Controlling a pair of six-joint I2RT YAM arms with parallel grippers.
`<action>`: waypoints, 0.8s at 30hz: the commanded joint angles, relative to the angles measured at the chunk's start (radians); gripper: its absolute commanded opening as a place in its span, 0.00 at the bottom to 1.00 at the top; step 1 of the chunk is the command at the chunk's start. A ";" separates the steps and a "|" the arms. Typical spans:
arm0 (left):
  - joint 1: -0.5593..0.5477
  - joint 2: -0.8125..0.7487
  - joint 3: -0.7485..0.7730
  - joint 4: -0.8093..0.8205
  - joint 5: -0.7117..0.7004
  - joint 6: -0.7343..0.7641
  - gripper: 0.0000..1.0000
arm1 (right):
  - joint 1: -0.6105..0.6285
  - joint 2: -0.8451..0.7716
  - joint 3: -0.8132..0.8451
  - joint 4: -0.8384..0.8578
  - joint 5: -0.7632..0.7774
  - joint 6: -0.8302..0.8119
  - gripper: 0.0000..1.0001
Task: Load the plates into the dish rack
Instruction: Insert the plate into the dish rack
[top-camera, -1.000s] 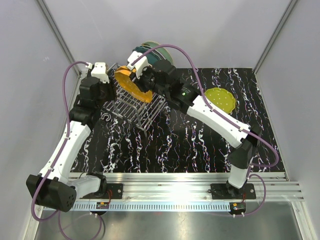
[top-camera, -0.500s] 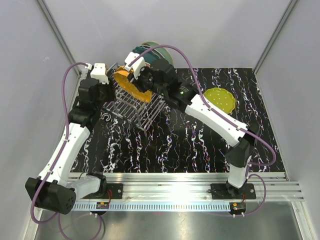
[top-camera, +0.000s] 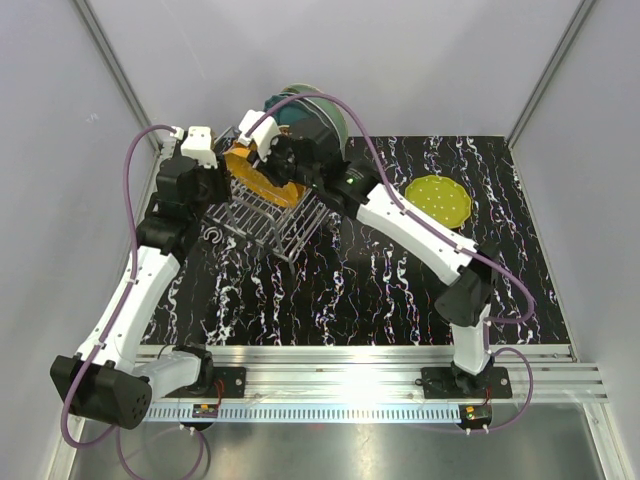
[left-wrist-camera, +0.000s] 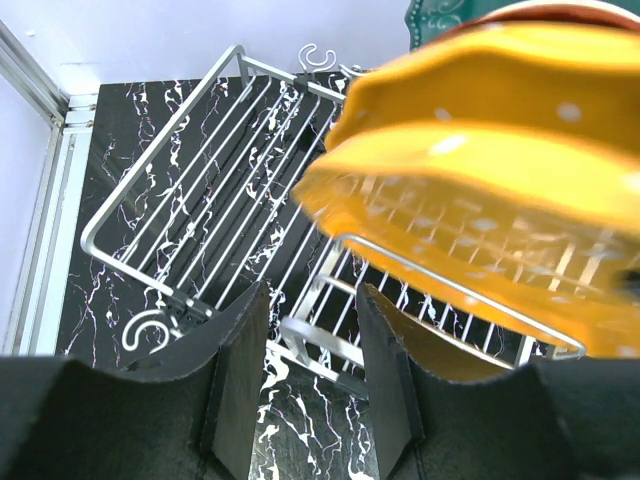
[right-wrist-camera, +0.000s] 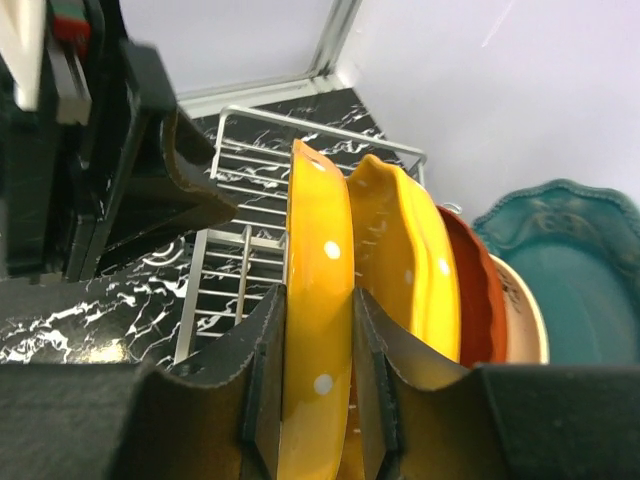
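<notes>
Dotted orange-yellow plate has swung left over silver wire rack;
right claw grips it; lower upright between bars; left claw released.

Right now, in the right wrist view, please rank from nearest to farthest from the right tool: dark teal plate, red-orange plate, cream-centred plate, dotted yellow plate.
1. dotted yellow plate: clamped upright in the right tool.
2. red-orange plate: to the right, past a second yellow plate.
3. cream-centred plate: just beyond it.
4. dark teal plate: far right.
</notes>
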 joint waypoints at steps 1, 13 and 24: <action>0.005 -0.021 -0.001 0.052 -0.005 0.014 0.44 | 0.011 0.045 -0.011 -0.126 -0.122 -0.014 0.33; 0.005 -0.015 0.001 0.050 0.000 0.009 0.44 | 0.013 0.017 -0.006 -0.106 -0.082 -0.009 0.55; 0.016 0.007 0.018 0.064 0.038 -0.010 0.44 | 0.013 -0.033 0.005 -0.066 -0.055 0.029 0.65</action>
